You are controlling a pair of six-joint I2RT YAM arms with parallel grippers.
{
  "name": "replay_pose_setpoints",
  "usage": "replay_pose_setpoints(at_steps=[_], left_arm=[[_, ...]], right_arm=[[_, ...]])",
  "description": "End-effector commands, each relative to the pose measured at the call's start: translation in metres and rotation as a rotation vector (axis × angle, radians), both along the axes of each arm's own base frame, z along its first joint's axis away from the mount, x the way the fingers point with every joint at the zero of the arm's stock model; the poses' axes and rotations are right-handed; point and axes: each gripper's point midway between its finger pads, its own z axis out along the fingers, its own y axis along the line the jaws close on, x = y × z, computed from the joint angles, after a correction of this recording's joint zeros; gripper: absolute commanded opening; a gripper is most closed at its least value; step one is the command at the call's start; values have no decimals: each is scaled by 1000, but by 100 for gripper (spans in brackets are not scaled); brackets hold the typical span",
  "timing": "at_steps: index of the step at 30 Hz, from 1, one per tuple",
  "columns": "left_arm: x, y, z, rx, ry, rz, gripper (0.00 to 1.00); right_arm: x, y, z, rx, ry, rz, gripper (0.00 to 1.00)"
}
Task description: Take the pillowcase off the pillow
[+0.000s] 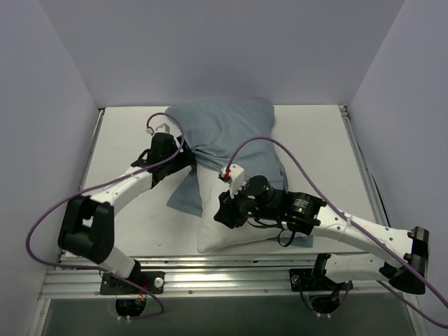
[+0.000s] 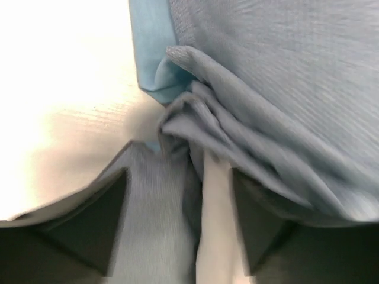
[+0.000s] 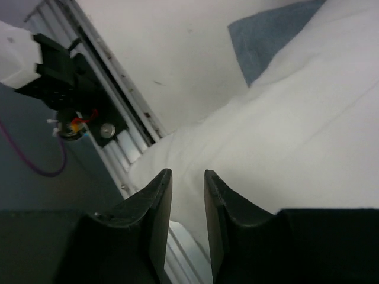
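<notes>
Far half of the pillow (image 1: pixel 222 234) hidden inside the pillowcase (image 1: pixel 224 129)

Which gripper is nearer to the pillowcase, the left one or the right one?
Left. The left gripper sits at the bunched edge of the pillowcase, folds between its open jaws. The right gripper is at the bare white pillow, off the pillowcase.

Plain lavender-grey walls (image 1: pixel 210 49), white tabletop (image 1: pixel 315 140), aluminium rail (image 1: pixel 210 278) at its near edge
</notes>
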Motion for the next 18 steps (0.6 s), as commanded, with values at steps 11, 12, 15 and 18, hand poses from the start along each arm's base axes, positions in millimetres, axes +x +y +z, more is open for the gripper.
replay_pose_setpoints(at_steps=[11,12,15,18], left_arm=[[-148,-34,109,-58,-126,-255,95],[-155,-44,107,-80,-115,-283,95],[-172,-79,102,-138,-107,-373,95],[-169,-96,94,-134,-121,-409,95]], right_arm=[[109,-128,7,-171,-134,-740,88],[116,-140,-4,-195,-100,-785,89],[119,-144,-24,-186,-17,-793,87],[115,-130,-45,-152,34,-731,85]])
